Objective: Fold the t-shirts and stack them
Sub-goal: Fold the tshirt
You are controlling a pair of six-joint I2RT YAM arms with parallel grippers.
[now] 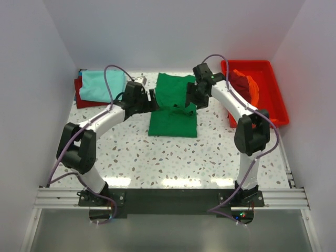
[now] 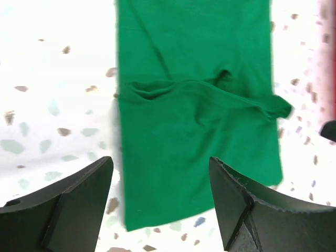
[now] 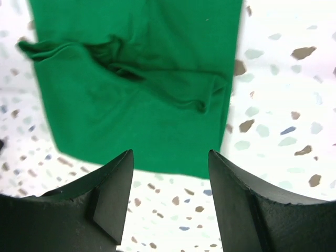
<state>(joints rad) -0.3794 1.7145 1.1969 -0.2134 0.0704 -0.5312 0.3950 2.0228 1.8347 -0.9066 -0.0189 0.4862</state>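
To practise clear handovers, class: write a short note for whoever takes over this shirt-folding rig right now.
Left jaws: open, empty, at the left edge of the green t-shirt.
Right jaws: open, empty, at its right edge.
Green t-shirt: mid-table, folded into a long strip, rumpled crease across it.
Done: teal t-shirt lies folded on a dark red t-shirt, far left.
Left: probably finish folding the green one and stack it; then the orange t-shirt and second dark red t-shirt in the red tray.
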